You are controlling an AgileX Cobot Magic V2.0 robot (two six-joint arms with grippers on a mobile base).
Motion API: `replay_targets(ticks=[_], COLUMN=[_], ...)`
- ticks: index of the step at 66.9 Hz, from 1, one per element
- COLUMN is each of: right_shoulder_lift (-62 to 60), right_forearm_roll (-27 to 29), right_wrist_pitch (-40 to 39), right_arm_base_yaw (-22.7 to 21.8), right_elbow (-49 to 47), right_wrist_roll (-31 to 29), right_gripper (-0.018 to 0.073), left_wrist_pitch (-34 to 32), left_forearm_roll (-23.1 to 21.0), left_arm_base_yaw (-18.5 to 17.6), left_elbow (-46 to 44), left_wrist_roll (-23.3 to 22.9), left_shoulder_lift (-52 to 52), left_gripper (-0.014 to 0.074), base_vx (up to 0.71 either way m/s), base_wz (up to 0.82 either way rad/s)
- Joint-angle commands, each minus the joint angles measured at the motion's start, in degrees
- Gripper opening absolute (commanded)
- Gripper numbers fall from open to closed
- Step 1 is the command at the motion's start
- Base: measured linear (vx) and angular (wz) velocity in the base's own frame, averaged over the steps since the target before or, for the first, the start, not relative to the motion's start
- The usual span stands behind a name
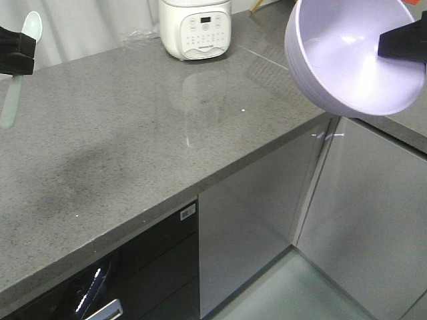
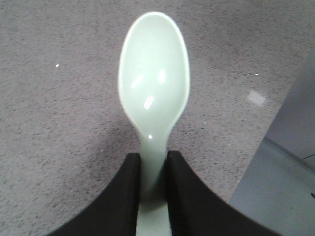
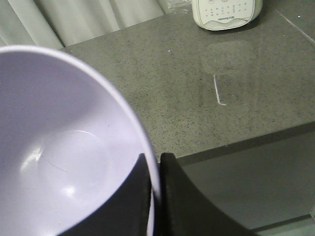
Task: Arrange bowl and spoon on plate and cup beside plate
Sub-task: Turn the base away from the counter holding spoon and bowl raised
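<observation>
My left gripper (image 2: 153, 156) is shut on the handle of the pale mint-green spoon (image 2: 153, 81), whose oval head sticks out past the fingertips above the grey counter. From the front, the spoon (image 1: 20, 63) hangs at the far left in that gripper (image 1: 15, 55). My right gripper (image 3: 154, 160) is shut on the rim of the lavender bowl (image 3: 59, 152), one finger inside and one outside. The bowl (image 1: 353, 53) is held up tilted over the counter's right corner, and the right gripper (image 1: 393, 43) shows as a black shape at its inner wall. The plate and the cup are out of view.
A grey speckled counter (image 1: 147, 133) fills the scene, its front edge running diagonally above grey cabinet doors (image 1: 267, 213). A white rice cooker (image 1: 195, 28) stands at the back, also the rice cooker (image 3: 226, 12) at the top of the right wrist view. Pale curtains (image 3: 83, 17) hang behind.
</observation>
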Motion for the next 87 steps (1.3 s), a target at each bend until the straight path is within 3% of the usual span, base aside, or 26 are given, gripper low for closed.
replay_targets(ticks=[1,87], right_shoulder_lift=[-1.2,-1.2], right_forearm_roll=[2.8,2.8], right_wrist_pitch=[-2.7,-2.7], right_arm_base_yaw=[-0.3,-0.3], right_elbow=[-1.7,-1.7], right_wrist_roll=[-0.6,-0.6], right_gripper=[-0.0006,-0.0006], left_wrist_pitch=[-2.8,-2.8], left_forearm_roll=[-1.6,-1.6], left_arm_base_yaw=[-0.1,-0.1], left_elbow=[-1.4,-1.4], left_wrist_roll=[0.0,0.0], left_shoulder_lift=[-2.1,-2.1], left_gripper=[-0.0008,-0.0008], base_vx=[-0.03,-0.02], base_wz=[-0.22,-0.28])
